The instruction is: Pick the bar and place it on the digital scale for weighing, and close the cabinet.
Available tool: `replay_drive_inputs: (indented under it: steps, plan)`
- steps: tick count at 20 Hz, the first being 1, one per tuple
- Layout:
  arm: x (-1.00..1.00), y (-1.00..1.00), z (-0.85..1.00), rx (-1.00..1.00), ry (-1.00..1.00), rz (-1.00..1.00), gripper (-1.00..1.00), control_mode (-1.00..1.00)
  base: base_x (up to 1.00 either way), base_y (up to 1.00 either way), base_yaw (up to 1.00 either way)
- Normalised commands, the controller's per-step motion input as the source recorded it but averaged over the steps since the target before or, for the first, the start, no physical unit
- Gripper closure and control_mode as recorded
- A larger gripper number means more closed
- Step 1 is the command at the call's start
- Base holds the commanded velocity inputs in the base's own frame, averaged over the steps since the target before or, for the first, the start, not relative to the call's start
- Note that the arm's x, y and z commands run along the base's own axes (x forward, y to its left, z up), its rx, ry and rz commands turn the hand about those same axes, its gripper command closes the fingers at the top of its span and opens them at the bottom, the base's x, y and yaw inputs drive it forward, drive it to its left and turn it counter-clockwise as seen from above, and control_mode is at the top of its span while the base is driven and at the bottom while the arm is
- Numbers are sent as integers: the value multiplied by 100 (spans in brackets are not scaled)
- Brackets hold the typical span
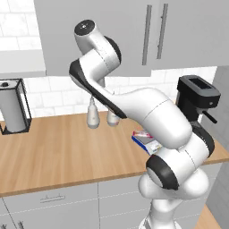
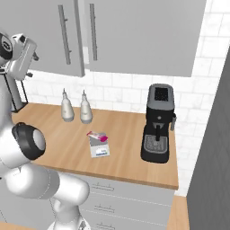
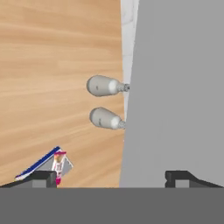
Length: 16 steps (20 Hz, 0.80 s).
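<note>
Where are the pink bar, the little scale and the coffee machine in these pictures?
bar (image 2: 98, 136): right base view, on its pink wrapper, lying on the scale.
digital scale (image 2: 100, 152): right base view, on its white front panel.
coffee machine (image 2: 160, 108): right base view, on its dark upper body.

Left base view: arm covers only the right edge of the scale (image 1: 150, 144), most of it and most of the bar (image 1: 142, 134) show; the two bottles (image 1: 93, 117) partly behind the arm link. Cabinet (image 1: 134, 36) cut by the top edge in both base views, door tops unseen. Paper towel holder (image 1: 13, 107) clipped at the left edge. Coffee machine (image 1: 194, 100) base hidden by the arm. Hand view: cabinet door hides the bottles' tips, scale cut off behind the left fingertip (image 3: 41, 178), bar too small to read. Scale display unreadable in the right base view. Tool (image 3: 111, 179) seen as two tips only.
</note>
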Motion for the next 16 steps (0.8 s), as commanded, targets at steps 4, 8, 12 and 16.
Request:
replay_drive_inputs:
  steps: [4,8,12,16]
  plan:
    - [94,-78,0,12,0,8,-100,-100,0,0,0]
    - [100,-73,0,11,2,6,-100,-100,0,0,0]
    - [100,-63,0,9,3,5,-100,-100,0,0,0]
    - [72,-61,4,7,0,3,-100,-100,0,0,0]
